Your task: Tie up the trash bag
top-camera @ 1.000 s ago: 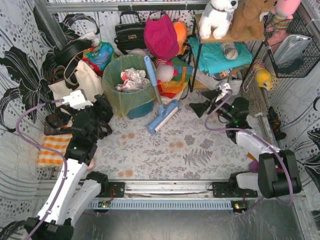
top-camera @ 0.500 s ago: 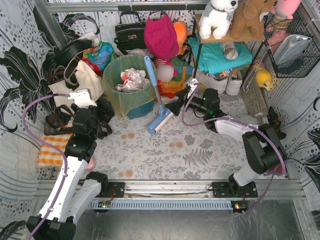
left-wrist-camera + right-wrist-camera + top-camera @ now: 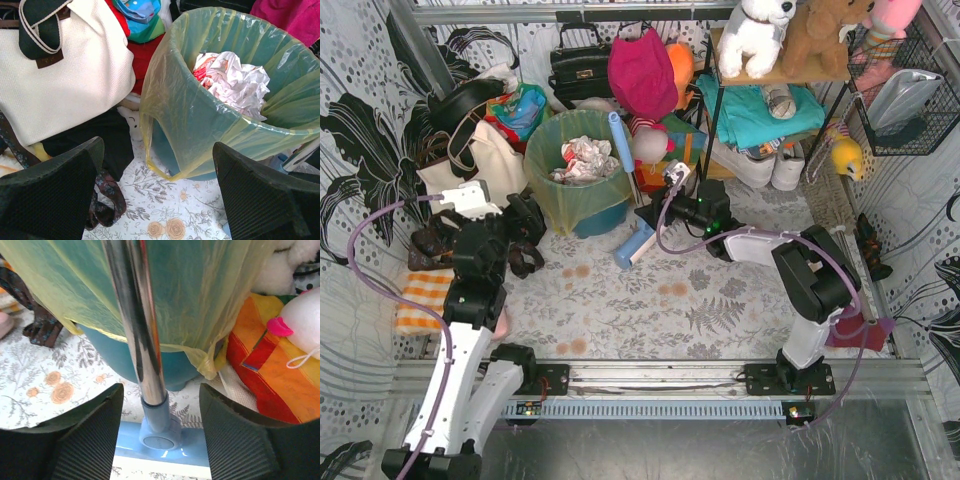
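The yellow trash bag [image 3: 558, 190] lines a round teal bin [image 3: 602, 218] at the back left, its rim folded over the outside, with crumpled paper [image 3: 585, 158] inside. It takes up the upper right of the left wrist view [image 3: 200, 110] and hangs at the top of the right wrist view [image 3: 210, 290]. My left gripper [image 3: 525, 228] is open and empty, raised beside the bin's left side. My right gripper [image 3: 650, 222] is open, its fingers either side of a blue mop's chrome handle [image 3: 135, 320] just right of the bin, not touching it.
The blue mop [image 3: 638, 245] leans on the bin, head on the floral cloth. A cream tote bag [image 3: 470, 160] with dark straps stands left of the bin. Toys, a striped orange bag [image 3: 270, 370], a black handbag [image 3: 578, 65] and a shelf [image 3: 760, 100] crowd the back.
My right arm has swung left from the right side across the table to the mop beside the bin. My left gripper has shifted slightly near the bin's left side.
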`<state>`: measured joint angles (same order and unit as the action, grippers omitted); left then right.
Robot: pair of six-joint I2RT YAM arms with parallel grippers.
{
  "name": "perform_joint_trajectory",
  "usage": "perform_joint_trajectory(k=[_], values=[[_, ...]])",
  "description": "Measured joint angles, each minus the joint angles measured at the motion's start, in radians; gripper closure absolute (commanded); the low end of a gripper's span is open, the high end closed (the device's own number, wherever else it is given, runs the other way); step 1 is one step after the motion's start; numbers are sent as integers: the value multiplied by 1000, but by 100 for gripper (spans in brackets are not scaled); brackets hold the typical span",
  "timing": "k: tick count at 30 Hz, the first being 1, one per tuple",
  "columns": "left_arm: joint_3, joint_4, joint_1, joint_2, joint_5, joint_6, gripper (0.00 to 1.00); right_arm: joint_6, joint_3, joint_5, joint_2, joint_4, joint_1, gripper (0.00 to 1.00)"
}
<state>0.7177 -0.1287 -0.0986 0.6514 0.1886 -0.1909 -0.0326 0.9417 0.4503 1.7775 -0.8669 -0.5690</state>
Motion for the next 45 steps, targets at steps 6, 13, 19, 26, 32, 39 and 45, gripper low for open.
perform_joint_trajectory(k=[6,13,19,26,32,39,45], values=[[-4,1,22,7,-41,-14,2,11,11,-32,29,-2,-3,50],[-12,10,42,6,-67,-22,2,20,45,-33,58,-8,-16,51],[-16,22,52,7,-78,-26,2,30,64,-32,74,-9,-26,61],[-16,23,65,23,-97,-37,2,79,70,-34,74,-3,-36,87],[-16,24,77,29,-109,-41,2,102,76,-40,69,19,-37,95],[-17,30,89,34,-119,-45,2,120,38,-107,-13,104,-38,99],[-21,31,98,34,-122,-48,2,155,34,-203,-133,235,-37,100]])
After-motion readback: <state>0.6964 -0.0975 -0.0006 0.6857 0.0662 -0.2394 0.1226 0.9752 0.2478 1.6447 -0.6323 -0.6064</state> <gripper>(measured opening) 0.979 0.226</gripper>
